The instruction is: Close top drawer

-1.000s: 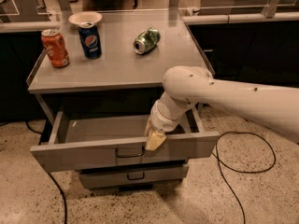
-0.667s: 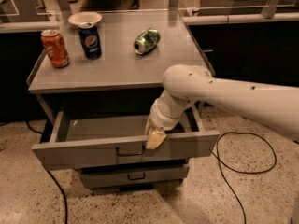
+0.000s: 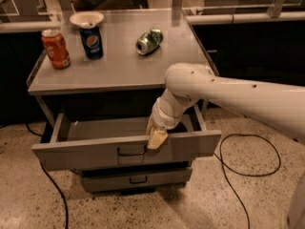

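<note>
The top drawer (image 3: 86, 154) is a wide grey metal drawer under the table top, pulled out towards the camera, and its inside looks bare. A small dark wire handle (image 3: 132, 151) sits at the middle of its front. My gripper (image 3: 156, 138) hangs from the white arm (image 3: 224, 97) that comes in from the right. It rests against the upper edge of the drawer front, just right of the handle.
A lower grey drawer (image 3: 136, 179) sits under it, almost pushed in. On the table top (image 3: 119, 66) stand an orange can (image 3: 55, 48) and a Pepsi can (image 3: 91, 40), with a green can (image 3: 149, 40) on its side and a bowl (image 3: 86, 18). Cables (image 3: 248, 156) lie on the floor.
</note>
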You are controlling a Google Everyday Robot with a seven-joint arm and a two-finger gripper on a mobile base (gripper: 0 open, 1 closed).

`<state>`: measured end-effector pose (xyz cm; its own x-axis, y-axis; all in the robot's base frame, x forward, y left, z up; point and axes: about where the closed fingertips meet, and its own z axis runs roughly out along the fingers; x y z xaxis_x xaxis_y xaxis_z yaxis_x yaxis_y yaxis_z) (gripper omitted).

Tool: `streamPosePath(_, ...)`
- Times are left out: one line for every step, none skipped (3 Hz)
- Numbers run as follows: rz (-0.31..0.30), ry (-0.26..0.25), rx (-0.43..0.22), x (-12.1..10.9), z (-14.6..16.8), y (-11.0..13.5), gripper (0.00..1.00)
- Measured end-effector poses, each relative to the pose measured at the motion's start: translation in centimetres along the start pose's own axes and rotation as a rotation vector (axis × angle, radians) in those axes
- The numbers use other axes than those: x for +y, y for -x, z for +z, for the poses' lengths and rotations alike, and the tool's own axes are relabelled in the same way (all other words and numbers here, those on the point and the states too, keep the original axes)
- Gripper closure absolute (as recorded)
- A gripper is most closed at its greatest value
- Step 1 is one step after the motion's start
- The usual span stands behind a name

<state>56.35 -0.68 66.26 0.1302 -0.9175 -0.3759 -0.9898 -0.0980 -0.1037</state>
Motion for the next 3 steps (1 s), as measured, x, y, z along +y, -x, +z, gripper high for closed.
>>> streamPosePath(-0.001,-0.001,-0.001,-0.2,-0.1,0.0,1.0)
streamPosePath(-0.004,-0.003,-0.003,-0.9,-0.2,-0.1,1.0)
streamPosePath(-0.006,-0.009,-0.009,-2.1,-0.1,-0.5,1.0)
